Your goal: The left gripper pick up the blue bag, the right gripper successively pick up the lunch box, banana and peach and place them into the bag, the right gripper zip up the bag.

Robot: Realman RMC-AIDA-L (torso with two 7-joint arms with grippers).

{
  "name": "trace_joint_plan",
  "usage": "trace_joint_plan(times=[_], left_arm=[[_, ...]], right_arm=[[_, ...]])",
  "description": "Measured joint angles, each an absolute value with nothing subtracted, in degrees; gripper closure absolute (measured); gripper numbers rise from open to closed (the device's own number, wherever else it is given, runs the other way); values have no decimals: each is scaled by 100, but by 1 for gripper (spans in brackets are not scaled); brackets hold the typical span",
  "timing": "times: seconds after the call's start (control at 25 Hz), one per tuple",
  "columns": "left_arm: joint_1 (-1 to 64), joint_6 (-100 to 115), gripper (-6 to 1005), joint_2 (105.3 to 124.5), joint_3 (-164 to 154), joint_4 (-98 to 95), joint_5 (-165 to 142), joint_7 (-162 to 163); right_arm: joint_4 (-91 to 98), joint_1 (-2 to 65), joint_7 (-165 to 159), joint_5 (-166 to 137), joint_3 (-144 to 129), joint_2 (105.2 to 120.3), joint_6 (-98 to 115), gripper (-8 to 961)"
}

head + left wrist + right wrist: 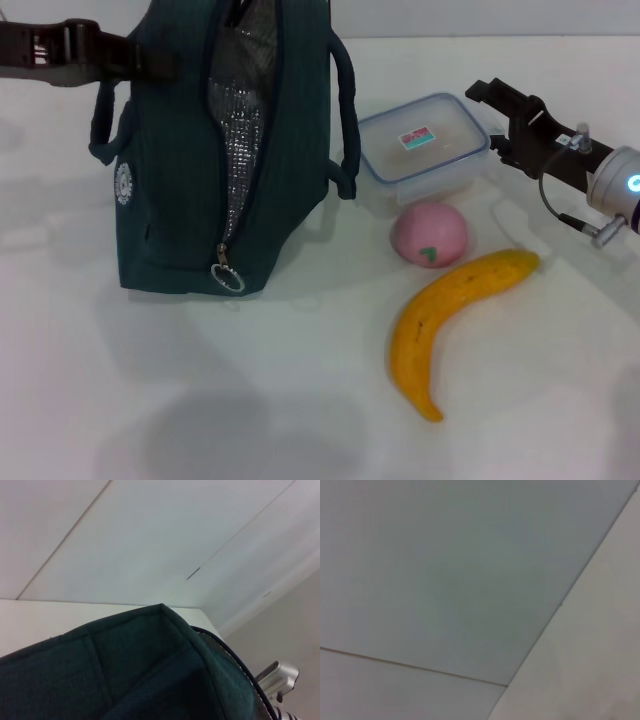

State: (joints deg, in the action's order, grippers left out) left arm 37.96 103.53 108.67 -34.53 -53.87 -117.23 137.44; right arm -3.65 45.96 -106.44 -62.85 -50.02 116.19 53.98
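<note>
The blue bag (200, 180) stands upright at the left of the white table, its zip open down the front and the silver lining showing. My left gripper (148, 58) reaches in from the left and is shut on the bag's upper edge by a handle; the bag's fabric (125, 680) fills the lower part of the left wrist view. The lunch box (424, 147) lies to the right of the bag. In front of it sits the pink peach (430, 234), then the banana (450, 320). My right gripper (490, 120) hovers open just off the lunch box's right end.
The bag's ring zip pull (226, 276) hangs at its lower front. One loop handle (345, 120) sticks out toward the lunch box. The white table (120, 400) extends in front of the bag. The right wrist view shows only pale flat surfaces.
</note>
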Motion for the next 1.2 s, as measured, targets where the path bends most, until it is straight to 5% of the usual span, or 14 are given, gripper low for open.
trace_joint_plan(times=[0.92, 1.2], left_arm=[[3717, 10410, 964, 10863, -3454, -5400, -11714, 13712], [3669, 10479, 964, 10863, -3453, -5425, -11715, 13675]], right_arm=[[-257, 4693, -10630, -6401, -5128, 11619, 5553, 217], [-25, 4454, -10602, -6538, -5175, 11619, 5789, 392]])
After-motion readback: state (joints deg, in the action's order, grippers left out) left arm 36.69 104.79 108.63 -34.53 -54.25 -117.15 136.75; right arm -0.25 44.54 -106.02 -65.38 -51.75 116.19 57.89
